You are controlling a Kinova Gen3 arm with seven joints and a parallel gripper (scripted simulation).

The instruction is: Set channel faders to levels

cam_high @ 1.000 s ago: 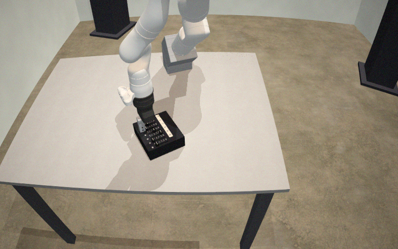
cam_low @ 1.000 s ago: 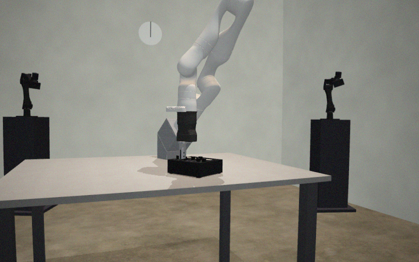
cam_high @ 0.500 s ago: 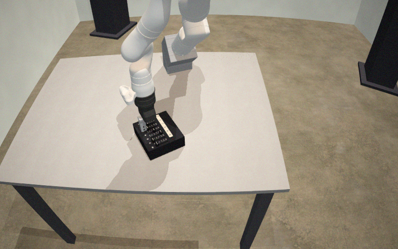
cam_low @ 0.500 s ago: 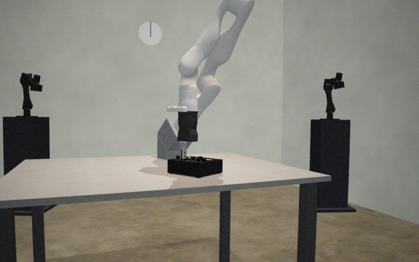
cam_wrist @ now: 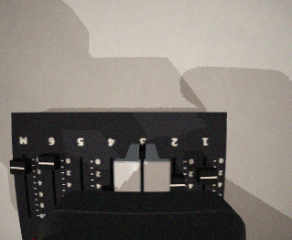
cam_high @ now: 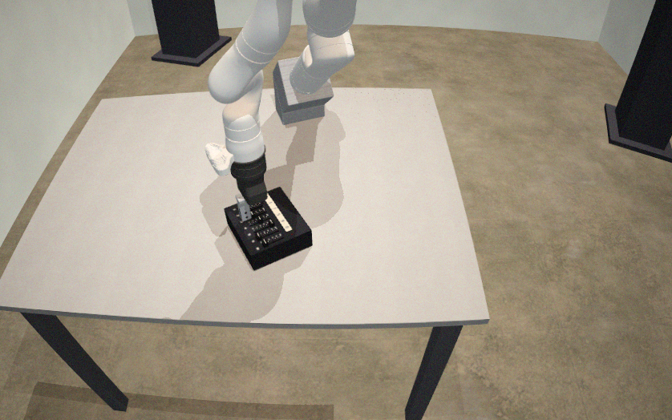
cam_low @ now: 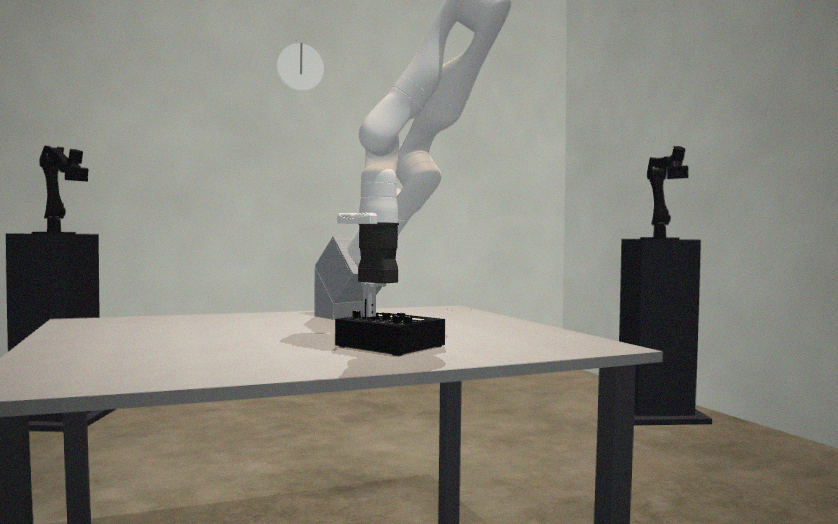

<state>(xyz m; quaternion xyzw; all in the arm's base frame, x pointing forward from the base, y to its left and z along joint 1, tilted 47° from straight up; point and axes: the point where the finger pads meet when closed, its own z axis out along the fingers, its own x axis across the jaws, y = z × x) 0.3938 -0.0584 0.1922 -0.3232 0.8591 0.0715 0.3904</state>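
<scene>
The lighting desk (cam_high: 268, 229) is a black box standing flat near the middle of the table, with a white tape strip (cam_high: 279, 209) along its far right edge. My gripper (cam_high: 243, 209) is shut with nothing between the fingers; the tips reach down to the desk's left end. In the wrist view the closed fingers (cam_wrist: 142, 175) sit over the slot marked 3 and hide its cap. The master cap (cam_wrist: 16, 167), the channel 6 cap (cam_wrist: 48, 161), the channel 2 cap (cam_wrist: 178, 185) and the channel 1 cap (cam_wrist: 208, 174) show. The gripper body hides the channel 4 and 5 caps and the tape.
The arm's grey base block (cam_high: 301, 98) stands at the table's back edge. Black pedestals with small black robot arms stand on the floor beyond the table. From the side, the gripper (cam_low: 369, 307) stands upright over the desk (cam_low: 388, 333).
</scene>
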